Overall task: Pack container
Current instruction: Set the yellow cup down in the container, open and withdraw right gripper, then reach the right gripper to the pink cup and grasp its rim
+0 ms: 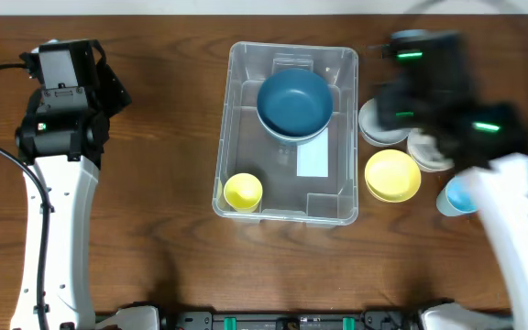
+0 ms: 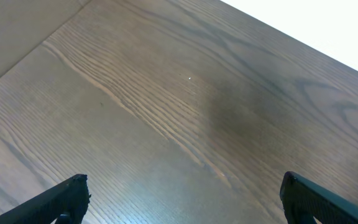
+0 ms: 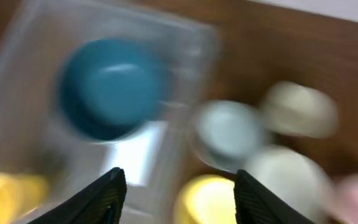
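The clear plastic container (image 1: 273,160) sits mid-table, its white label (image 1: 313,159) on the bottom. Inside it are a dark blue bowl (image 1: 293,103) at the far end and a small yellow cup (image 1: 242,191) in the near left corner. My right arm (image 1: 429,92) is motion-blurred above the bowls to the container's right. In the right wrist view my right gripper (image 3: 179,174) is open and holds nothing, above the container's right wall with the blue bowl (image 3: 107,87) ahead on the left. My left gripper (image 2: 185,180) is open over bare wood.
Right of the container stand a yellow bowl (image 1: 392,174), a pale grey bowl (image 1: 379,124), a cream bowl (image 1: 426,151) and a light blue cup (image 1: 455,197). My left arm (image 1: 62,101) is at the far left of the table.
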`<control>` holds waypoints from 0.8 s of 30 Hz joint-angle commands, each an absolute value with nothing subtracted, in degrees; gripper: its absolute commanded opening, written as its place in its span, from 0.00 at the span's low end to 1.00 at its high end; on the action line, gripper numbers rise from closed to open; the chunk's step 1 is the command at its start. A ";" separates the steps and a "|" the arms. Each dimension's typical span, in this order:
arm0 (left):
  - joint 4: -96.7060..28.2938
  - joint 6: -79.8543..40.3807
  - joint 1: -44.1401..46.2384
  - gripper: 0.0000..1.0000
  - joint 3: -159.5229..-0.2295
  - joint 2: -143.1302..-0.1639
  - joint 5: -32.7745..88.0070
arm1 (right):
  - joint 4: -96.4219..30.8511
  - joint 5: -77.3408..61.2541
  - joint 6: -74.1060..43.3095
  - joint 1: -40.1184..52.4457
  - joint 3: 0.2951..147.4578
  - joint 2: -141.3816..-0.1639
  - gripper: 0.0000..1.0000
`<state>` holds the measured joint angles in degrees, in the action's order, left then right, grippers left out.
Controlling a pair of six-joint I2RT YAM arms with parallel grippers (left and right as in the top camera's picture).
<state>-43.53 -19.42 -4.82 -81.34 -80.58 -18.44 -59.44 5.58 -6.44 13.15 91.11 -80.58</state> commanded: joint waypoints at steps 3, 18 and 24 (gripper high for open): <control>-43.70 -18.92 -5.08 0.98 -82.08 -80.23 -19.62 | -65.30 8.34 -10.59 -8.25 91.24 -77.62 0.61; -43.70 -18.92 -5.08 0.98 -82.08 -80.23 -19.62 | -53.58 -5.17 -10.50 -37.41 81.78 -89.36 0.61; -43.70 -18.90 -5.08 0.98 -82.08 -80.23 -19.62 | -48.42 -9.32 -6.52 -37.45 81.41 -97.41 0.60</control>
